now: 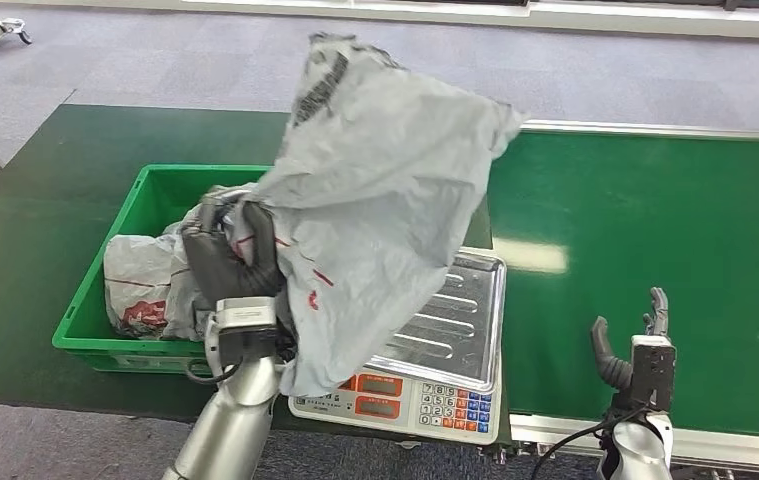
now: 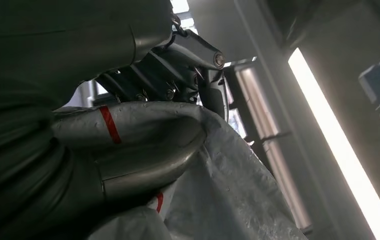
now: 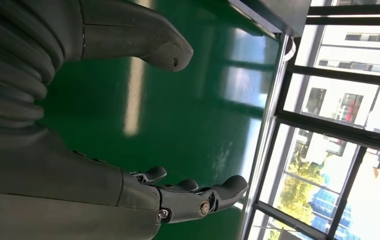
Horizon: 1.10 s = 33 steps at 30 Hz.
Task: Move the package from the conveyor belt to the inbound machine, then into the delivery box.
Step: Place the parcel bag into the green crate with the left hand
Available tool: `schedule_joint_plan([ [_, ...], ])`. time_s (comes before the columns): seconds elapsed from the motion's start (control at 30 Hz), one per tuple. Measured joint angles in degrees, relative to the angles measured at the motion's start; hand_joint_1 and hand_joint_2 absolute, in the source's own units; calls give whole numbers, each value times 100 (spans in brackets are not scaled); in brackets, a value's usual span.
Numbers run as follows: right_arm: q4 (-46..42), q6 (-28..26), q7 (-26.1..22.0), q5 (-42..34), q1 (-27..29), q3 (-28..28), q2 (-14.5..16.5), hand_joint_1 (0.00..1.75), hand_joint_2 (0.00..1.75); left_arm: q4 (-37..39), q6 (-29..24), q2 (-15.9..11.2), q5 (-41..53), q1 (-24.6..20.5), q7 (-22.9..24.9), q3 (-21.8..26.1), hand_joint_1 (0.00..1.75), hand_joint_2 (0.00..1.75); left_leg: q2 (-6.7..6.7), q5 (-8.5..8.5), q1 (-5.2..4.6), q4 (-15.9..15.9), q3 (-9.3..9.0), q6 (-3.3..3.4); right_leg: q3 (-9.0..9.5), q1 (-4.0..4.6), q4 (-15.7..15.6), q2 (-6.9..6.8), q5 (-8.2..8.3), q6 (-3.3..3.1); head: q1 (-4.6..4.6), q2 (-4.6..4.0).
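Package [image 1: 375,190] up in the air now, a grey plastic mailer bag, limp and crinkled, billowing above the scale [image 1: 435,350] and the near edge of the green crate [image 1: 140,205]. Left hand [image 1: 230,255] has its fingers [image 2: 142,150] clamped on a bunched corner with red print. It looks light and floppy, probably slippery film, so a gathered fistful seems the safest hold. Inside the crate, another grey bag [image 1: 140,285] already lies crumpled against the near wall. Right hand [image 1: 635,345] hovers over the conveyor belt [image 1: 655,230], fingers apart, holding nothing.
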<state>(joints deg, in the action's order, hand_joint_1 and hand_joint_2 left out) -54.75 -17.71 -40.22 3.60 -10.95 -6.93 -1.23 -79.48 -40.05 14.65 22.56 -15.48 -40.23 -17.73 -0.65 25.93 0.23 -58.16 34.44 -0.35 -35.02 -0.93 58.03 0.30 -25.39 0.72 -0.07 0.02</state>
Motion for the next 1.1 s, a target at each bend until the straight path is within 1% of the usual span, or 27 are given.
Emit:
schedule_joint_plan([
  [0.13,-37,-23,1,-41,42,0,-1,0,175,-1519,-8,-48,-853,208,-4,111,175,175,0,3,0,1,0,0,1,0,0,-1,-4,0,0,0],
  [0.33,-61,45,-1,-43,42,0,1,0,175,-3001,-8,-128,-1667,511,-3,206,175,175,0,3,0,1,-1,1,6,-1,0,-4,-4,0,0,0],
  [0.43,-61,104,0,-9,11,0,1,0,175,-3559,-7,-152,-1611,666,-2,320,175,175,-1,3,0,1,-1,1,7,-1,0,-5,-3,0,0,0],
  [0.53,-56,147,1,35,-60,0,3,0,175,-3961,-7,-125,-824,759,-2,640,175,175,-1,2,0,1,-4,1,7,-1,0,-5,-3,0,0,0],
  [0.6,-51,153,1,64,-106,0,6,0,175,-4062,-7,-104,-265,793,-4,960,175,175,-1,2,0,1,-7,1,9,-1,0,-5,-3,0,0,0],
  [0.7,-48,163,1,98,-124,0,15,0,175,-4077,-6,-98,-70,845,8,1359,175,175,-1,2,1,1,-8,1,10,0,0,-5,-3,-1,0,0],
  [0.87,-48,169,0,110,-124,0,21,0,175,-4083,-6,-89,-15,886,12,1687,175,175,0,1,1,1,-9,0,10,0,0,-5,-3,-1,1,0],
  [0.97,-48,157,1,102,-128,0,22,0,175,-4024,-6,-61,356,887,12,1835,175,175,0,1,0,0,-10,1,9,-1,0,-5,-3,0,1,0],
  [1.03,-57,147,0,97,-115,0,21,0,175,-3751,-6,-45,706,861,8,2005,175,175,-2,2,-2,0,-13,1,9,-3,-1,-6,-3,0,1,0],
  [1.1,-96,152,0,97,-72,0,20,0,175,-3133,-5,-42,855,788,15,2209,175,175,-4,2,-3,0,-16,2,11,-3,-2,-8,-4,1,0,0],
])
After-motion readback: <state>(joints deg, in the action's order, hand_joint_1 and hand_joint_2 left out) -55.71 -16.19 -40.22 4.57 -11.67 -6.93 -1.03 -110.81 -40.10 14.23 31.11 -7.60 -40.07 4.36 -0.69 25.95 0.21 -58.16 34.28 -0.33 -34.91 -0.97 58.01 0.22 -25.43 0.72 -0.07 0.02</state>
